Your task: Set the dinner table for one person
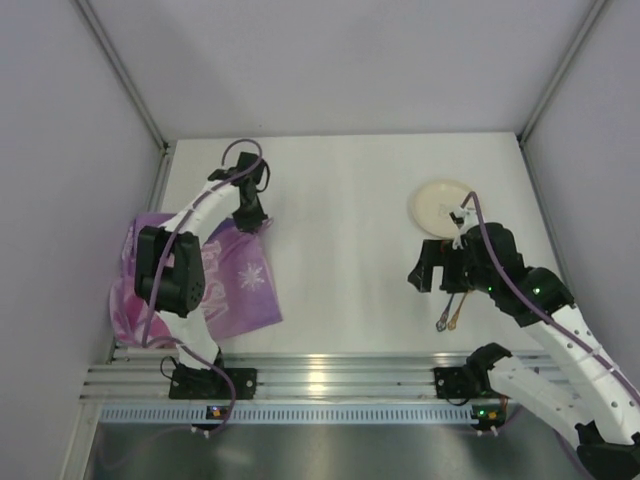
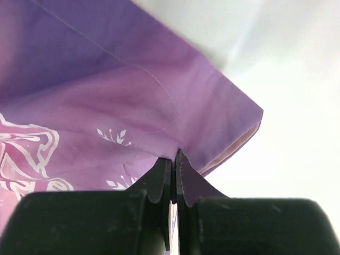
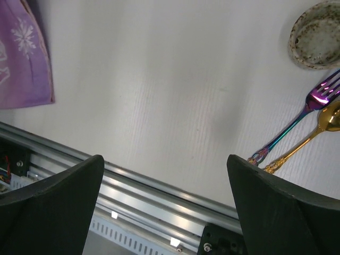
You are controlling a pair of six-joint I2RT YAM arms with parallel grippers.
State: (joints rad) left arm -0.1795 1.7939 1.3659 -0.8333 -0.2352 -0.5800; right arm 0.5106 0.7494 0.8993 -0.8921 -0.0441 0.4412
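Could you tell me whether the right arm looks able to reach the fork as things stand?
Probably yes: the right fingers stand open and empty, and the fork lies uncovered on the table nearby, with a spoon and a small round dish beside it.

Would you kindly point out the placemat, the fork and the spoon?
placemat [image 2: 133, 95]: left wrist view, plain purple cloth near its corner.
fork [image 3: 289, 126]: right wrist view, middle of its shiny handle.
spoon [image 3: 297, 145]: right wrist view, middle of its gold handle.

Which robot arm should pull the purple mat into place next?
Left, probably. The left gripper is shut on a corner of the placemat. The right gripper is open, apart from it, near the fork and spoon.
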